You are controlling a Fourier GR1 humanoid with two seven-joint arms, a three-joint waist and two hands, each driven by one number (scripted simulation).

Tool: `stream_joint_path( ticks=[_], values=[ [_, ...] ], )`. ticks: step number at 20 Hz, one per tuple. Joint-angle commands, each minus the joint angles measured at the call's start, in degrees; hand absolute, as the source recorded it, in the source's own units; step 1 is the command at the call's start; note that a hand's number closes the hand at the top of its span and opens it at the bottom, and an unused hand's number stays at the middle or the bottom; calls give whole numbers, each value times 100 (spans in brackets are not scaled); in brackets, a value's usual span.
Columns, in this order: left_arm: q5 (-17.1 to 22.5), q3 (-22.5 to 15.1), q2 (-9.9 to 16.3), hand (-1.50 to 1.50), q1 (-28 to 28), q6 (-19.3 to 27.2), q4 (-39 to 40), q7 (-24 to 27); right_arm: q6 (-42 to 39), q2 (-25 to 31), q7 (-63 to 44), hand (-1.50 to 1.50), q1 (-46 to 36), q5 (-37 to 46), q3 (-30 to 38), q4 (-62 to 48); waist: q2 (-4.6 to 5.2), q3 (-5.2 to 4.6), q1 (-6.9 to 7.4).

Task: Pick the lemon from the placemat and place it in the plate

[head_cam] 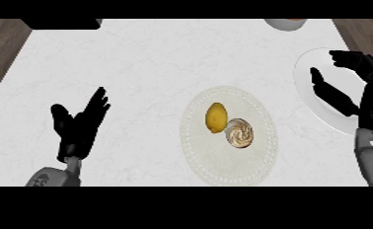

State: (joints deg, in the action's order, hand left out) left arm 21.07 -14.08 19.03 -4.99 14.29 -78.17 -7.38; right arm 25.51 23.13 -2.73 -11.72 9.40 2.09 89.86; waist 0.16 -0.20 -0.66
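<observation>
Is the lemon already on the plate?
No, the lemon lies on the placemat beside a brown swirled item, while the plate is off to the right under the open right hand.

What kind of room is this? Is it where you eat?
Probably a kitchen counter set for food. A pale marbled counter holds a round placemat with a lemon and a swirled pastry on it, and a white plate sits at the right.

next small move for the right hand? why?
Probably swing the right hand left toward the lemon. It is open over the plate, holding nothing, while the lemon lies untouched on the placemat beside a round swirled object.
</observation>
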Motion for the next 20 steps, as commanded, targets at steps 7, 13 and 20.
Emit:
stream_joint_path(
  ticks=[7,13,20],
  values=[
    [-233,-50,-250,0,564,-357,-67,98,966,-1115,464,-150,1326,1112,-773,1020,-24,18,55],
    [-234,-96,-301,0,353,-181,-90,-213,-717,68,-1659,-150,1309,1716,-1343,1426,-33,-3,22],
    [-381,-157,-421,0,269,-54,-251,-358,-2073,72,-4060,-150,329,2574,-2125,1963,-29,7,92]
  ],
)
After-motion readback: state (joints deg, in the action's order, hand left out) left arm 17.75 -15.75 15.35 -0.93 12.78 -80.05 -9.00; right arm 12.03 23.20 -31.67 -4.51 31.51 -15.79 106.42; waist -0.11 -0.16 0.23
